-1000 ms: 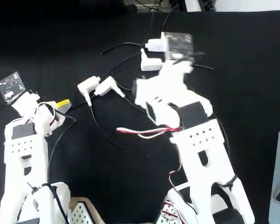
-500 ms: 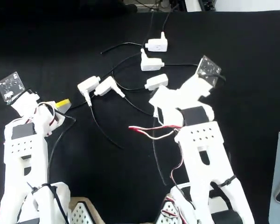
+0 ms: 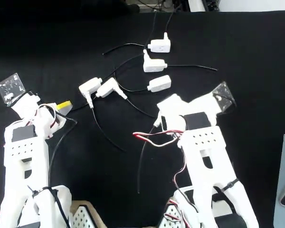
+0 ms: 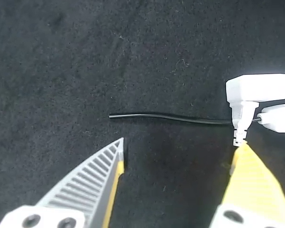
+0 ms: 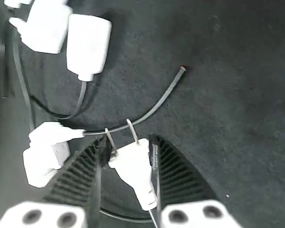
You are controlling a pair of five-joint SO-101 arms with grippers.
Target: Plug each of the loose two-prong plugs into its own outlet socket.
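Two prongs jut past my right gripper, which is clamped on a white plug near the white sockets on the black table. My left gripper gapes wide, its yellow finger just beside another plug.

The left gripper stands open above the black table surface. A white connector lies just beyond the yellow fingertip. A black cable runs across ahead of both fingertips.
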